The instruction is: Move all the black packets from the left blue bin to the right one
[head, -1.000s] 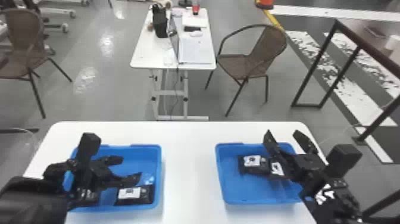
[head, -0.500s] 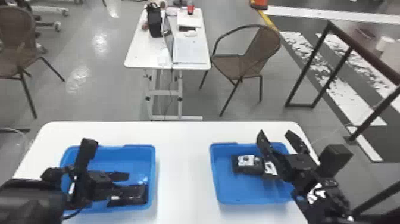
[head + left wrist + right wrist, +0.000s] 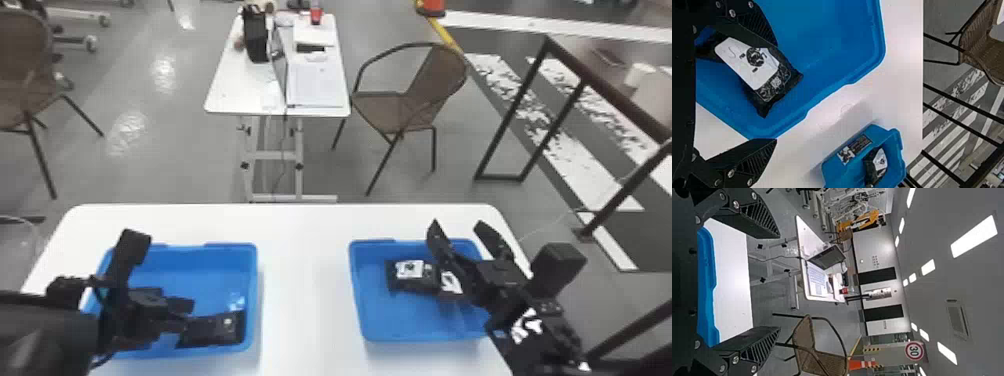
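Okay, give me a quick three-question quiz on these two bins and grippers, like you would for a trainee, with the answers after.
1. True or false: the right gripper is open.
2. What colour is the label on the black packet in the left blue plastic bin? A) red B) white C) green
3. Fill in: the left gripper is at the ____ bin.

Key: 1 true; 2 B; 3 left.

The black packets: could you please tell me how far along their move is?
At least two packets already lie in the right bin. Nothing is in hand: the left gripper and right gripper are open and empty. At least one packet is left in the left bin, so the job looks unfinished.
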You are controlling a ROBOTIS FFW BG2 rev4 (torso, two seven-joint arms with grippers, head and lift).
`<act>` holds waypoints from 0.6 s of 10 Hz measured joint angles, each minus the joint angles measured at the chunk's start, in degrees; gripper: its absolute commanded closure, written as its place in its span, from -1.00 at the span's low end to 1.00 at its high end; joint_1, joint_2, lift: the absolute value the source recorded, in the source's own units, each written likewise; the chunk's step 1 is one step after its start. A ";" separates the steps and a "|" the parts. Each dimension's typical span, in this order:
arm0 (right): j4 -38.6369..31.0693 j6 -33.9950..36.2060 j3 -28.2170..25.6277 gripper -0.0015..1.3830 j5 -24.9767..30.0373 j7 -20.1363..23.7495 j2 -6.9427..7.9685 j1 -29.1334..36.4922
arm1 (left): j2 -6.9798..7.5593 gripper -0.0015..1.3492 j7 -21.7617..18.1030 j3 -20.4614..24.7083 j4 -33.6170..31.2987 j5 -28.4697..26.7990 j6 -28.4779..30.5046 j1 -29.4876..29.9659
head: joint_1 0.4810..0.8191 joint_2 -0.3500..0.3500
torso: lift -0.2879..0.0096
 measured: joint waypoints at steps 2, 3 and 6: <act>0.32 0.13 -0.06 -0.70 -0.51 0.00 0.00 0.00 | 0.22 -0.72 -0.63 0.36 -2.76 -3.77 3.91 0.59 | 0.27 -0.29 | 0.94; 0.50 0.19 -0.05 -0.70 -0.64 0.00 0.00 -0.05 | 0.16 -0.72 -0.60 0.54 -3.21 -5.43 5.19 0.75 | 0.27 -0.26 | 0.94; 1.16 0.29 0.03 -0.70 -1.10 0.00 0.00 -0.36 | -0.20 -0.72 -0.18 0.70 -2.45 -8.81 6.39 0.90 | 0.27 -0.22 | 0.94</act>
